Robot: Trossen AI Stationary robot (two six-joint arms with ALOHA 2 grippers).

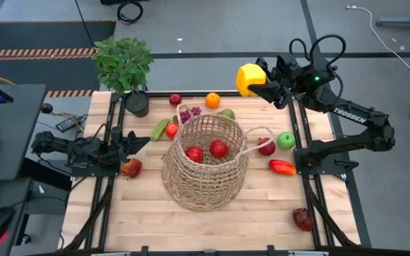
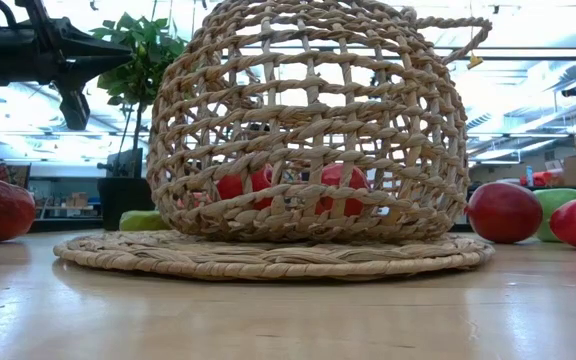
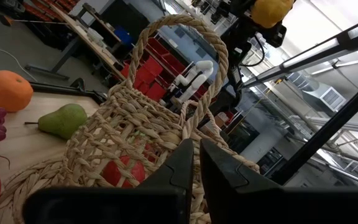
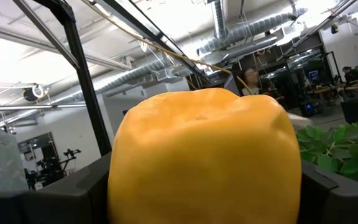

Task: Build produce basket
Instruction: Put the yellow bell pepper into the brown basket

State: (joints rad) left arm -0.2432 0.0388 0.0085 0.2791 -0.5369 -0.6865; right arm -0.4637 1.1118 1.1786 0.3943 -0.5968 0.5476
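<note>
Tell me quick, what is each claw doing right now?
Left gripper: shut, holding nothing, beside the basket.
Right gripper: shut on the yellow pepper, held up in the air.

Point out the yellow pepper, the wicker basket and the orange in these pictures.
yellow pepper [image 1: 248,78]: high view, its top side beside the right gripper [image 1: 268,90].
wicker basket [image 1: 206,192]: high view, near wall.
orange [image 1: 212,100]: high view, its middle.

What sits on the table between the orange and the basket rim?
In the high view, a green pear lies between the orange and the basket rim.
</note>
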